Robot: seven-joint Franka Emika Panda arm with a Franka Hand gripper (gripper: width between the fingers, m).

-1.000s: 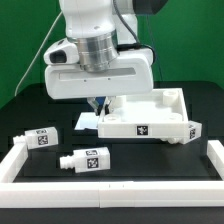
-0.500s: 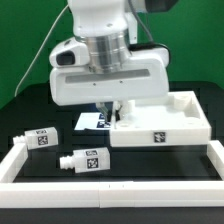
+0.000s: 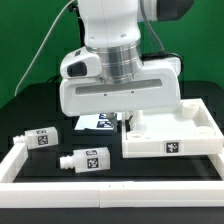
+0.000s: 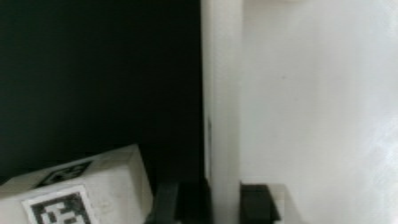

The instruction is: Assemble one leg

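Observation:
Two white legs with square tags lie on the black table at the exterior view's left, one [image 3: 40, 137] behind the other [image 3: 88, 158]. The white tray-like tabletop [image 3: 175, 140] is held level above the table at the right. My gripper [image 3: 127, 118] stands over the tabletop's left wall, its fingers mostly hidden under the wide white hand. In the wrist view the gripper [image 4: 222, 203] has its two dark fingers [image 4: 183, 205] on either side of the tabletop's thin wall [image 4: 221, 110], shut on it. No leg is held.
The marker board [image 3: 95, 122] lies flat just left of the gripper; a leg's tagged end shows in the wrist view [image 4: 71, 190]. A white frame rail [image 3: 110, 192] runs along the front, with a side rail [image 3: 12, 158] at the left.
The arm and the tabletop have moved together toward the exterior view's right. The two legs have not moved.

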